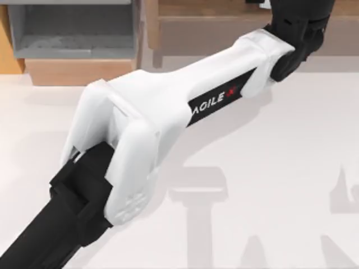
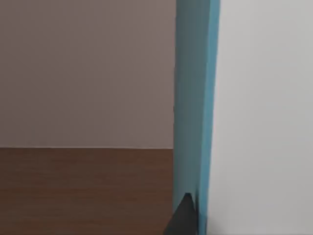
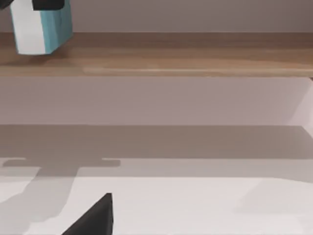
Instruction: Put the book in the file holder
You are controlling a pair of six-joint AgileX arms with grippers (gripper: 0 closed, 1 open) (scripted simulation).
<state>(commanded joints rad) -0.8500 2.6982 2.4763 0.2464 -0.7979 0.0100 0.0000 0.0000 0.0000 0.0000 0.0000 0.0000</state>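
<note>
The teal-blue book [image 2: 194, 98] stands on edge right in front of the left wrist camera, with my left gripper [image 2: 186, 218] shut on it. From the right wrist view the book [image 3: 41, 29], white page edges showing, hangs in the air by the long brown shelf, the left gripper [image 3: 49, 4] clamped on its top. The file holder [image 1: 73, 33], grey inside with a light wood lip, sits at the table's far left. My left arm [image 1: 168, 106] reaches high across the top view from lower left to upper right. My right gripper [image 3: 93, 220] stays low over the table.
The long brown wooden shelf [image 1: 224, 25] runs along the back, right of the file holder; it shows as a wood band [image 3: 156, 54] in the right wrist view. The white tabletop [image 1: 269, 185] carries arm shadows.
</note>
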